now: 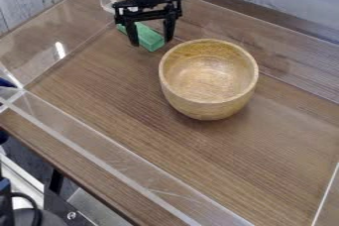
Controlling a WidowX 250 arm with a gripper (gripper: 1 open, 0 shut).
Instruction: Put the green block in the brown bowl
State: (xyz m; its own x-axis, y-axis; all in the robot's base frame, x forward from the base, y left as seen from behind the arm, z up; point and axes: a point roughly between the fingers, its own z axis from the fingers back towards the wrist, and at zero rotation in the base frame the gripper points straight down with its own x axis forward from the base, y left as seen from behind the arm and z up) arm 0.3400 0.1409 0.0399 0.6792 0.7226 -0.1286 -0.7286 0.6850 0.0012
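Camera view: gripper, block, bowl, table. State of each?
Gripper: open, fingers down around the green block, no clear grip visible.
Green block: lying on the table, outside the bowl, partly hidden by the gripper.
Brown bowl: upright, empty.
Table: bears block and bowl.

A wooden table [153, 131] carries clear strips along its edges, with black cables [24, 208] at the lower left.

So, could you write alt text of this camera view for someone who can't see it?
A black robot gripper, open, reaches down around a small green block on a wooden table. Beside them, nearer the viewer, sits a round light-brown bowl with nothing inside.
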